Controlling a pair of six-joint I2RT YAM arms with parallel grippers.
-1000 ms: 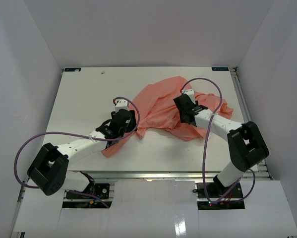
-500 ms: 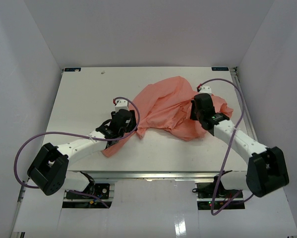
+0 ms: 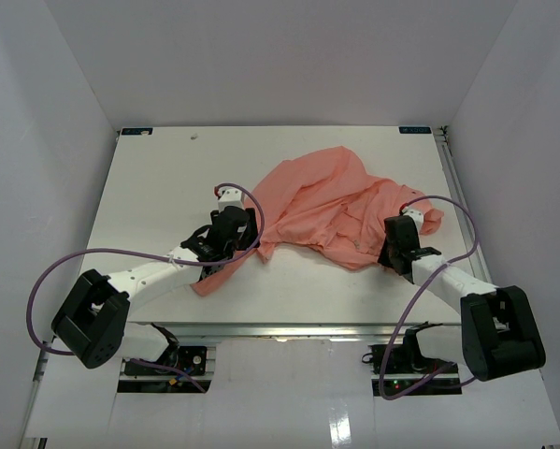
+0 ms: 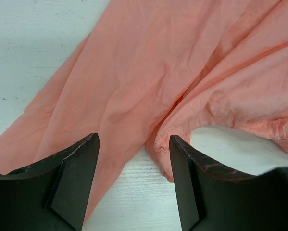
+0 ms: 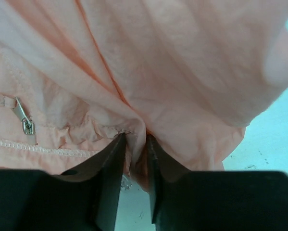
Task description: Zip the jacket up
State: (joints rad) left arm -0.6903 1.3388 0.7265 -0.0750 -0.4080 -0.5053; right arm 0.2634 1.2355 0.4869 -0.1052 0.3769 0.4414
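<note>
On white walled-in table (image 3: 149, 187), left gripper (image 4: 134, 142) gapes empty; right gripper (image 5: 135, 139) pinches jacket (image 3: 317, 201).

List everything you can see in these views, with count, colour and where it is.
jacket: one, salmon pink, crumpled on the table's middle and right.
zipper pull: one, silver, on the jacket, beside the right gripper's fingers.
table: one, white, under everything.
cables: two, purple, one looping along each arm.
left gripper: one, black, open, over the jacket's near-left end.
right gripper: one, black, pinching a fold at the jacket's right edge.
</note>
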